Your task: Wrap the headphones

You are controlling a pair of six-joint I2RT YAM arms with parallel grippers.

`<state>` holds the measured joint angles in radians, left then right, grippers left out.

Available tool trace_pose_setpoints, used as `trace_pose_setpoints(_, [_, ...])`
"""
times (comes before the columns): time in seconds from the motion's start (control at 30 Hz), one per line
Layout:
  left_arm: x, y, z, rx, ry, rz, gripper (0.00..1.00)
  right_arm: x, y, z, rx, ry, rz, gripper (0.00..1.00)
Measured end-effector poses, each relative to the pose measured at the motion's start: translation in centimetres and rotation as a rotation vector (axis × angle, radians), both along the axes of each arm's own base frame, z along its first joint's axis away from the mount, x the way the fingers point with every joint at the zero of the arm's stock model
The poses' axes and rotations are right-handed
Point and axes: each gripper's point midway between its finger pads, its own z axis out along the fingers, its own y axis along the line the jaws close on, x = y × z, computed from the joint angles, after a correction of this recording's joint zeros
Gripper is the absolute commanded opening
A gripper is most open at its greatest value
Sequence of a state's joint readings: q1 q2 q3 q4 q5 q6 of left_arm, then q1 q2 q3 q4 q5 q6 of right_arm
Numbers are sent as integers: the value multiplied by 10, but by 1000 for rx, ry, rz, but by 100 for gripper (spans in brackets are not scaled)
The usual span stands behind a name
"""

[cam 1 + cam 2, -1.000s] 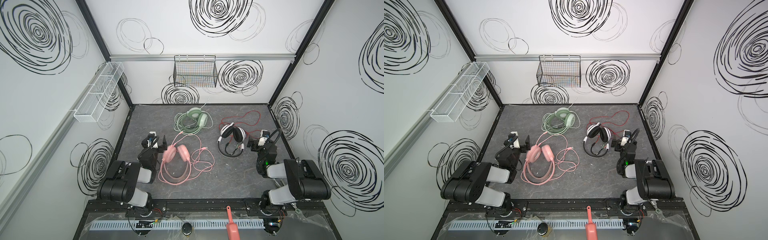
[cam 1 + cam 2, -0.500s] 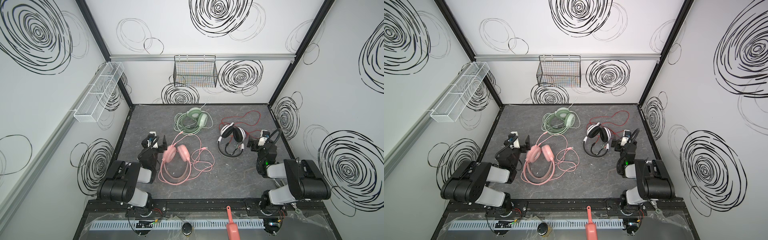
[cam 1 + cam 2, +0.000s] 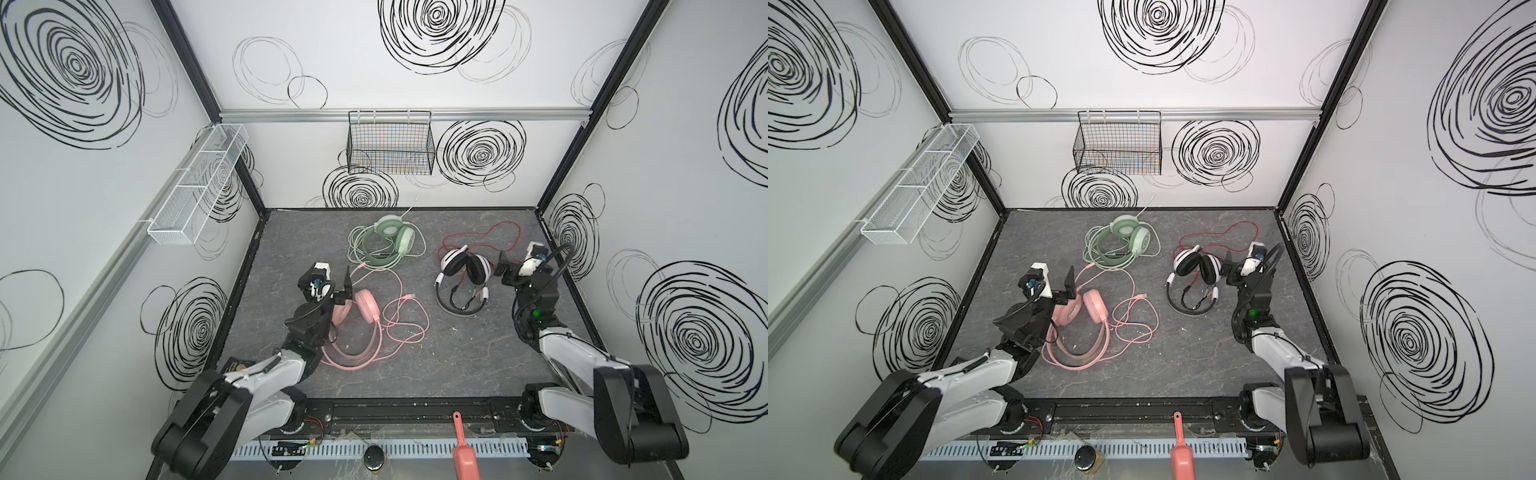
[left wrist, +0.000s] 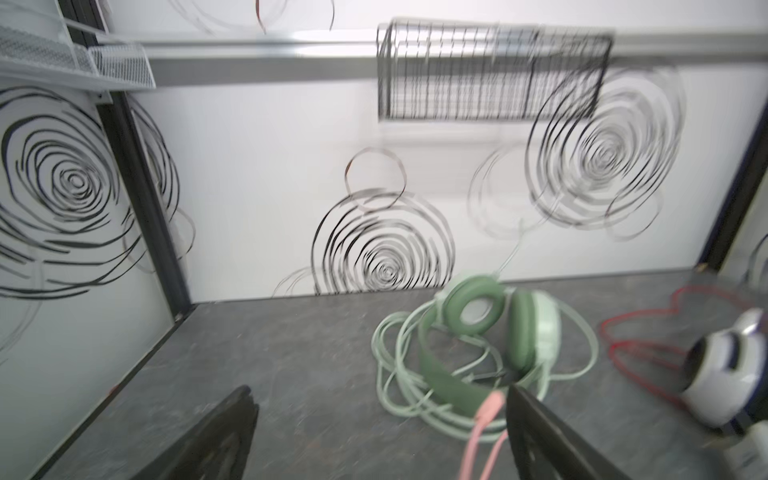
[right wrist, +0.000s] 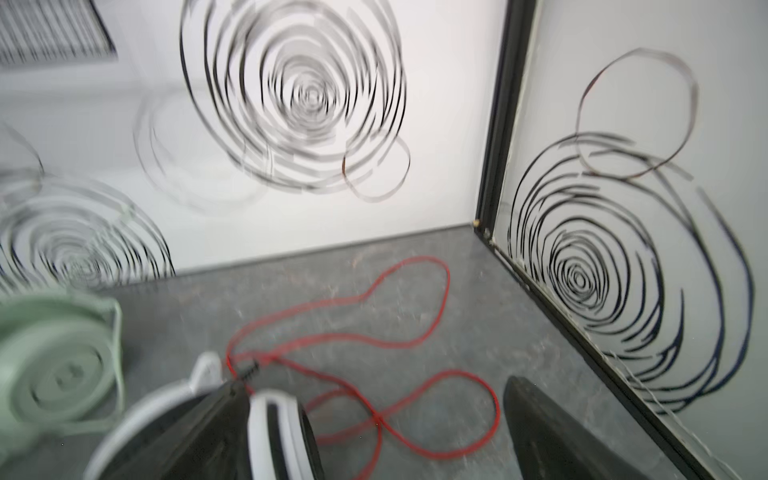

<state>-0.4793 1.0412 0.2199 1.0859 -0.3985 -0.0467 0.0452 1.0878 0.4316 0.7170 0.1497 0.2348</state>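
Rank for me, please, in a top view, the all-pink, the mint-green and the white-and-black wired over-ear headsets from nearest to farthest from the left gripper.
1. All-pink headset, right beside the left gripper, front left.
2. Mint-green headset, farther back, near the middle.
3. White-and-black headset, across on the right.

No legible writing

No word, brand, number or label can be read on any surface in any view. The wrist views are blurred, and the only marks made out are the black spirals [image 3: 481, 154] drawn on the white walls [image 3: 353, 62] and a small emblem on the mint-green headset's ear cup.
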Motion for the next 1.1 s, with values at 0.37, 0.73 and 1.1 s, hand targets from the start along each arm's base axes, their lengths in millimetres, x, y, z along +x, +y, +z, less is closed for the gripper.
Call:
trace_pose_setpoints(0.37, [-53,-129,86,-228,224,-417,96,-42,68,-12,285,132,256,100])
trace_pose_setpoints(0.73, [-56,-5,65,-309,436,-282,96,-78,316,-47,-127,558,943,100])
trace_pose_setpoints(1.1, [-91,12,61,-240,445,-272,96,-59,442,-97,-368,811,1055,98])
